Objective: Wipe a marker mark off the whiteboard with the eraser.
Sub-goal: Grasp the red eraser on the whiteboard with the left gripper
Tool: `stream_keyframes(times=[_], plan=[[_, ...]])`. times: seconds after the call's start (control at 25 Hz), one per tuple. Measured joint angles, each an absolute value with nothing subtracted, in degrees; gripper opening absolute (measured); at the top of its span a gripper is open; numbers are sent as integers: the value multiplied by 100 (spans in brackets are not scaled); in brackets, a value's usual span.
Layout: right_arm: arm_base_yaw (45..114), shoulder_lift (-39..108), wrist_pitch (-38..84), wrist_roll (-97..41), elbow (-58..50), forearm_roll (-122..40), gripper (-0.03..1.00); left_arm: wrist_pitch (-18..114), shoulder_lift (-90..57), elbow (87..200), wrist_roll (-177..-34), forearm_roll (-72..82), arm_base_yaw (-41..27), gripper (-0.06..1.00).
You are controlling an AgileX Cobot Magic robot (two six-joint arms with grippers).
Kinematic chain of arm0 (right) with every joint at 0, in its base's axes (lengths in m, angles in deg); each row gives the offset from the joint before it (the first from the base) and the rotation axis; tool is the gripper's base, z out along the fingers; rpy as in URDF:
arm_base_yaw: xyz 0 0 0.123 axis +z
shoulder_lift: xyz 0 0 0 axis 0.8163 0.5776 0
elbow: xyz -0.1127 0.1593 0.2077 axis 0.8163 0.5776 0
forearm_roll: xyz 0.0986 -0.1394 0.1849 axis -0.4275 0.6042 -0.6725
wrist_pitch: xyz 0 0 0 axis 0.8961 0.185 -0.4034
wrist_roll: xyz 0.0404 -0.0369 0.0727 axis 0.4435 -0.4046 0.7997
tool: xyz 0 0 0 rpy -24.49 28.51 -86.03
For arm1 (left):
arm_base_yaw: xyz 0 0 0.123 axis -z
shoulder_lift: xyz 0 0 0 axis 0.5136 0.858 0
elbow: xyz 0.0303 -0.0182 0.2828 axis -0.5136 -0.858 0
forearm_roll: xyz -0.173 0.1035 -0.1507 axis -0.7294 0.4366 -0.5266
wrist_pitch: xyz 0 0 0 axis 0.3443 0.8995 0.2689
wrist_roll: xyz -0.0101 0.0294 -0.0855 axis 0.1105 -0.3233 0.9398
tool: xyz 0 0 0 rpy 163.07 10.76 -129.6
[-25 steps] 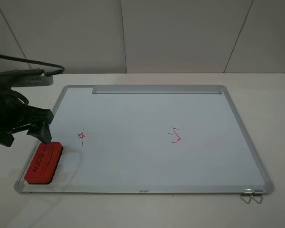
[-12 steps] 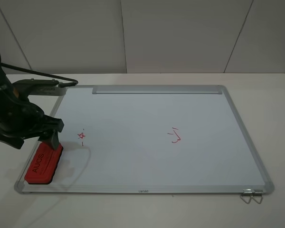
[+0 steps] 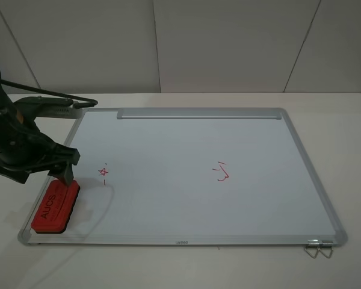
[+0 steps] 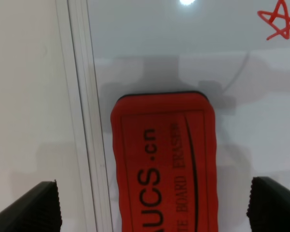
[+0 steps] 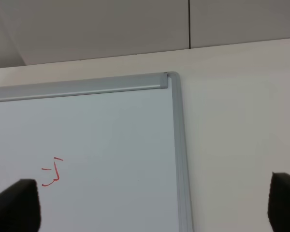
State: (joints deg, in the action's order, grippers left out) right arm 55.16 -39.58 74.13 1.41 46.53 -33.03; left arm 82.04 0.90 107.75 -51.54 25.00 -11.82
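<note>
The red eraser [image 3: 55, 206] lettered "AUCS" lies flat in the near left corner of the whiteboard [image 3: 180, 198]. My left gripper [image 3: 51, 174] hovers over its far end, open. In the left wrist view the eraser [image 4: 162, 164] sits between the two widely spread dark fingertips [image 4: 34, 208] without touching either. The tiny red star mark [image 3: 103, 172] with its dash is just right of the eraser on the board, also visible as the star mark [image 4: 279, 21]. My right gripper [image 5: 150, 208] is open, held back and facing the board's right side, holding nothing.
A larger red hook squiggle [image 3: 222, 173] sits mid-board, and shows as the squiggle [image 5: 52, 174] in the right wrist view. The silver tray strip [image 3: 198, 114] runs along the far edge. Metal clips [image 3: 319, 247] hang at the near right corner. A cable [image 3: 42, 90] trails behind the left arm.
The left arm has swung rightward and settled over the eraser's far end; its last half second shows almost no motion. Eraser and marks are unmoved.
</note>
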Motion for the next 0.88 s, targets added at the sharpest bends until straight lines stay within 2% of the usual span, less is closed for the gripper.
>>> stream_keyframes(times=[0.88], plan=[[5516,-3958,7413,141,4653,-3303,83,7558,274,10436,-5031,2468,-1116,78]])
